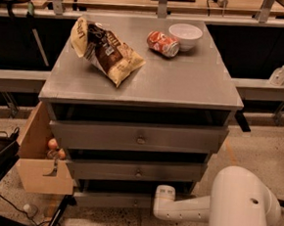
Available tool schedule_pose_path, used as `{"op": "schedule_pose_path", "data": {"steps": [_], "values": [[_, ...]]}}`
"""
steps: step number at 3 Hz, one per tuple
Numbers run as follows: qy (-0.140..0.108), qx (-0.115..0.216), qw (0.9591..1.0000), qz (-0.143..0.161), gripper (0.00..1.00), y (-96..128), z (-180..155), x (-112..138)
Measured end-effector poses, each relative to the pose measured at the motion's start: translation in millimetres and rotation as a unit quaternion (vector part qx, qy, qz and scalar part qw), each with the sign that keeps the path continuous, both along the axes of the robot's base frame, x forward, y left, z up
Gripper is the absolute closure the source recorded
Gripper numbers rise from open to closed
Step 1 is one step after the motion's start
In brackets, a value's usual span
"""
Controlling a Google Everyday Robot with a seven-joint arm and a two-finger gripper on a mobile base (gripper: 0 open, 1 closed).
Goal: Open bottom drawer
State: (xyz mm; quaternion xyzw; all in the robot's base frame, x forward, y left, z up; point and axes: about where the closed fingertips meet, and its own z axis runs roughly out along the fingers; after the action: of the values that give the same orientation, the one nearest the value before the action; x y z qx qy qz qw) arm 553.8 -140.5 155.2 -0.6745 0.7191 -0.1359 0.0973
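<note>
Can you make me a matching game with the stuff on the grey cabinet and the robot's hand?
Things:
1. chip bag
2. soda can
3. bowl
4. gripper

Where or how:
A. white, at the back of the cabinet top
B. down low at the front of the bottom drawer
C. lying on its side beside the bowl
D. crumpled, on the left side of the top

Pairs: 1-D, 2-C, 3-A, 4-B
</note>
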Motion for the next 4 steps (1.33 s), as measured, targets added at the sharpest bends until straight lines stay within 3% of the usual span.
{"op": "schedule_pose_path", "data": {"steps": [1, 4], "values": [[0.0, 0.0, 1.0, 0.0, 0.82, 0.0, 0.0, 0.0], [0.0, 0.0, 1.0, 0.0, 0.12, 0.0, 0.2, -0.1]]}}
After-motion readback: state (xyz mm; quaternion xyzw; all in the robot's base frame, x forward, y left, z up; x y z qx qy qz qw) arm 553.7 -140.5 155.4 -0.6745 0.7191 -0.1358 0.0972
